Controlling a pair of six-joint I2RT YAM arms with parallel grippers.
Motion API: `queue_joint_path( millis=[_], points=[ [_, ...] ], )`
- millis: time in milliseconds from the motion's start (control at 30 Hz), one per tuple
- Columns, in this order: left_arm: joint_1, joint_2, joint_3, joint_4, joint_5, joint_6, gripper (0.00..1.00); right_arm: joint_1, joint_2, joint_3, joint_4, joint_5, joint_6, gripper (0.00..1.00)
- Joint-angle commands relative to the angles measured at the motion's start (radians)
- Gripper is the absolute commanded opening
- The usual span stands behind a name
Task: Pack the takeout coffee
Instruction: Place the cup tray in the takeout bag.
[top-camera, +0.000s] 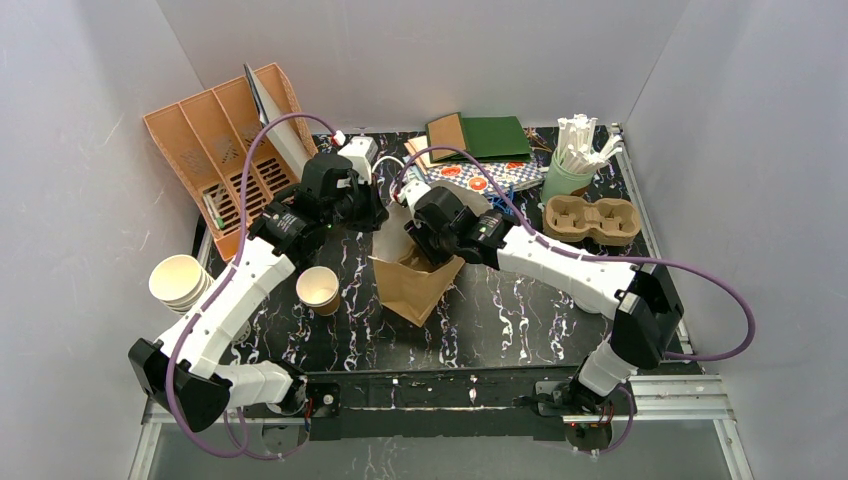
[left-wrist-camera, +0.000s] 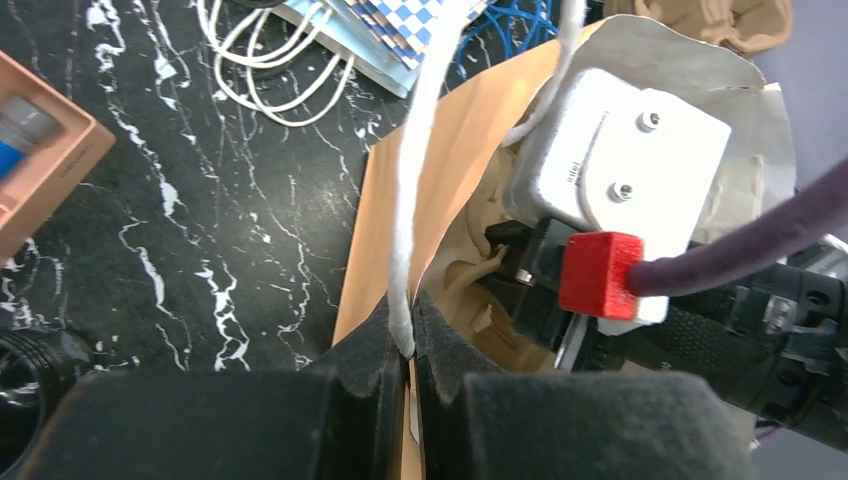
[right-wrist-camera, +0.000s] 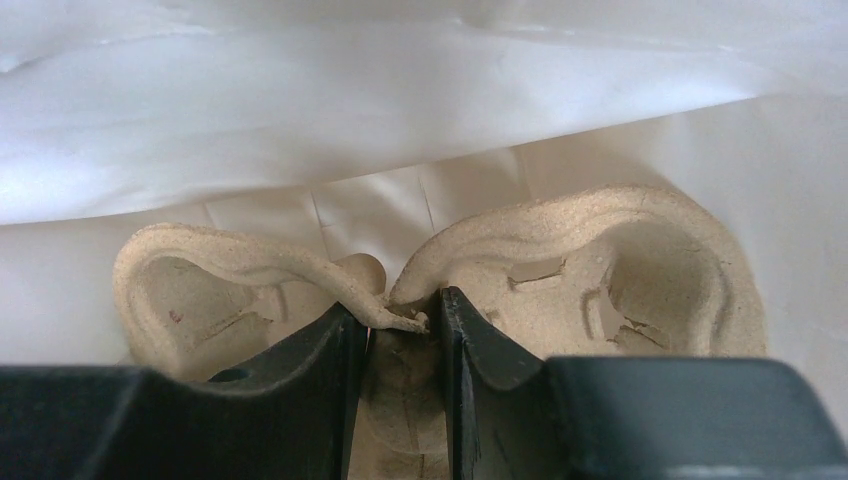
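Note:
A brown paper bag (top-camera: 415, 285) stands in the middle of the table with its mouth up. My left gripper (left-wrist-camera: 412, 325) is shut on the bag's white cord handle (left-wrist-camera: 415, 150) at the rim and holds the mouth up. My right gripper (right-wrist-camera: 400, 312) reaches inside the bag. Its jaws are part open around the middle ridge of a pulp cup carrier (right-wrist-camera: 560, 260) against the bag's white lining (right-wrist-camera: 400, 100). One tan paper cup (top-camera: 318, 290), open and white inside, stands left of the bag, apart from both grippers. No lid shows.
A second pulp carrier (top-camera: 590, 220) sits at the right. Behind it is a green cup of white sticks (top-camera: 572, 165). An orange organizer (top-camera: 225, 150) stands at the back left and a stack of cream cups (top-camera: 178, 282) at the left edge. Green and brown flat packs (top-camera: 480, 135) lie at the back.

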Motion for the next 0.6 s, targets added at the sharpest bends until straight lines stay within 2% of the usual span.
queue_joint_path(
  millis=[0, 233, 567],
  points=[
    [0.003, -0.012, -0.001, 0.005, -0.112, 0.057, 0.02, 0.003, -0.014, -0.022, 0.035, -0.018, -0.001, 0.39],
    [0.003, -0.019, -0.026, 0.031, -0.147, 0.122, 0.01, 0.010, 0.026, -0.033, 0.023, -0.078, -0.037, 0.37],
    [0.003, -0.039, -0.045, 0.065, -0.165, 0.146, 0.01, 0.022, 0.123, -0.018, -0.003, -0.047, -0.053, 0.35]
  ],
)
